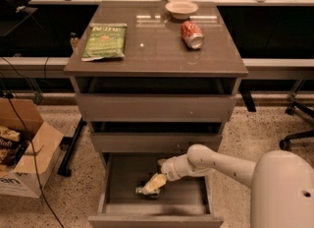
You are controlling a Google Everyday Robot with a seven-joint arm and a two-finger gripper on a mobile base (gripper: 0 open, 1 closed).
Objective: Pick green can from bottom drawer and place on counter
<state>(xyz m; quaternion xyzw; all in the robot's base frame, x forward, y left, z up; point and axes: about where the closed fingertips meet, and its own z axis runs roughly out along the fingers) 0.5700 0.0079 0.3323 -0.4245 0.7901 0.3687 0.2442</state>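
Observation:
The bottom drawer (122, 173) is pulled open at the foot of the cabinet. The green can (142, 190) lies on its side on the drawer floor, left of centre; only its dark body and one silver end show. My gripper (152, 185) reaches down into the drawer from the right and sits right over the can, covering most of it. I cannot tell whether it touches the can. The counter (157, 55) is the glossy grey-brown top of the cabinet above.
On the counter lie a flat green snack bag (104, 41), a red soda can (192, 34) on its side and a pale bowl (181, 9). The two upper drawers are slightly open. A cardboard box (24, 158) and cables sit left; a chair base (297, 124) sits right.

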